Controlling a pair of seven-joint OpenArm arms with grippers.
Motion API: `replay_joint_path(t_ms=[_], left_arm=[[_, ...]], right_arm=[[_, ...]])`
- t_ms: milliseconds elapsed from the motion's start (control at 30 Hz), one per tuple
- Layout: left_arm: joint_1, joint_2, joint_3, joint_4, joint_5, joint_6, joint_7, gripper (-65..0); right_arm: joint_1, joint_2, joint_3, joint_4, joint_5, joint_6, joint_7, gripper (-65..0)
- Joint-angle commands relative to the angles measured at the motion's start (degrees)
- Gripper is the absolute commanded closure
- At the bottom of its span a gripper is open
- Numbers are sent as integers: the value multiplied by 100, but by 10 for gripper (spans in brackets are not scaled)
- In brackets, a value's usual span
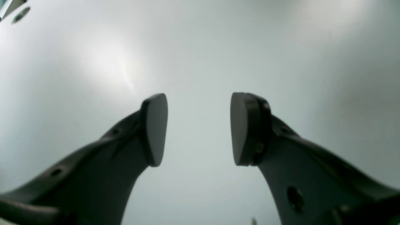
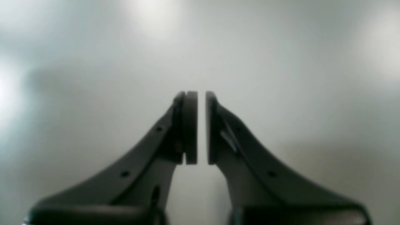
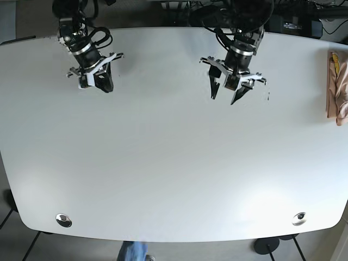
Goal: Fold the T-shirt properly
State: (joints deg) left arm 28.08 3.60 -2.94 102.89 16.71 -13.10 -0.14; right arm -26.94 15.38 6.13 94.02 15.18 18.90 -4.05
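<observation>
A peach-pink cloth (image 3: pixel 337 81), possibly the T-shirt, lies bunched at the table's far right edge and is partly cut off by the frame. My left gripper (image 3: pixel 223 98) hangs open and empty over the white table (image 3: pixel 174 163), well left of the cloth. In the left wrist view its pads (image 1: pixel 156 128) stand wide apart around the gripper (image 1: pixel 199 100), with only bare table between them. My right gripper (image 3: pixel 103 86) is at the back left. In the right wrist view the gripper (image 2: pixel 201 93) is almost closed, with a thin gap and nothing held.
Two metal grommets sit near the table's front edge, one on the left (image 3: pixel 63 219) and one on the right (image 3: pixel 298 218). Something in blue jeans (image 3: pixel 133 253) shows just below the front edge. Dark equipment lies behind the table's back edge.
</observation>
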Motion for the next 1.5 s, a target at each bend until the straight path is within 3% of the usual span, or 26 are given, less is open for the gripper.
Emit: replay_joint_path(t_ms=[33,367,433,567,633,733,800,933,1033,1067,1100,1133,1233,1367,1500], left_arm=[[344,155,17,423,-67,31,-245,-292],[1469,190,8,1117,-84,22,-192,-293],[1487,190,17,1126,-119,14,124,-293],[1487,155,-18,1126,-990,5,634,-293],[1496,49,-97,1126,-1403,5,801,-293],[1663,-179,-132,1126,-1913,5,880,-293],[1680,-294,-132,1126,-2045,5,889,-293],[1549,-469,-132,1117,-2045,5,889,-293],[1214,-505,-97,1135,-2009,5,898,-297],[1074,-505,-18,1117,-2009,14,898,-321],[845,-487,149,1082,-2001,40,898,-386],[678,-478,307,1056,-1992,58,898,-439],[564,-505,597,871,-1992,436,1047,-485],[124,-557,659,827,-2027,673,2225,-486],[98,-557,650,801,-2027,682,2410,-486]], right_arm=[[-247,40,165,247,25,23,216,-35],[-730,-21,367,651,34,31,216,-35],[-511,-171,367,704,34,31,172,-35],[-282,-206,367,888,34,67,-135,-35],[-185,-223,367,967,34,365,-302,-35],[131,-557,376,1038,34,849,-575,-35],[360,-628,367,1038,34,1183,-856,-35],[1063,-1023,367,1038,34,1596,-1682,-40],[1802,-1252,402,1020,34,1614,-2667,-41],[1942,-1252,411,1020,34,1614,-2869,-41],[2100,-1252,411,1020,34,1614,-3063,-41],[2206,-1252,411,1038,34,1605,-3159,-41],[2347,-1261,394,1038,34,1605,-3326,-41],[2408,-1252,402,1003,16,1605,-3326,-41],[2487,-1252,376,1003,25,1596,-3326,-41]])
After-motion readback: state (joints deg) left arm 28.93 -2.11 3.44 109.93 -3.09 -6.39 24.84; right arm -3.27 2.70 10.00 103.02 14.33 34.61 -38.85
